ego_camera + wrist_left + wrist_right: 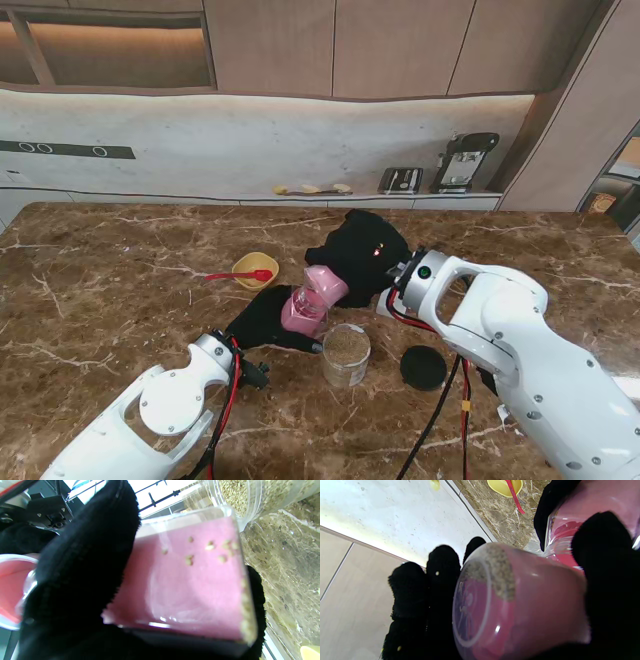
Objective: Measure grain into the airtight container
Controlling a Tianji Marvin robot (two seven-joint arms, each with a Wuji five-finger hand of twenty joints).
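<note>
My right hand (362, 250), in a black glove, is shut on a pink measuring cup (326, 284) and tips it toward the left. In the right wrist view the cup (520, 605) lies on its side with grain along its inner wall. Its mouth meets the clear, pink-bottomed container (300, 312), which my left hand (262, 320) is shut on well above the table. The left wrist view shows that container (190, 580) with several grains on its pink floor and black fingers (82, 562) around it. A round clear jar of grain (346, 354) stands right beside it.
A black round lid (423, 367) lies on the marble table (100, 300) right of the grain jar. A yellow bowl (255, 270) with a red spoon (235, 276) sits farther from me on the left. Appliances stand on the back counter.
</note>
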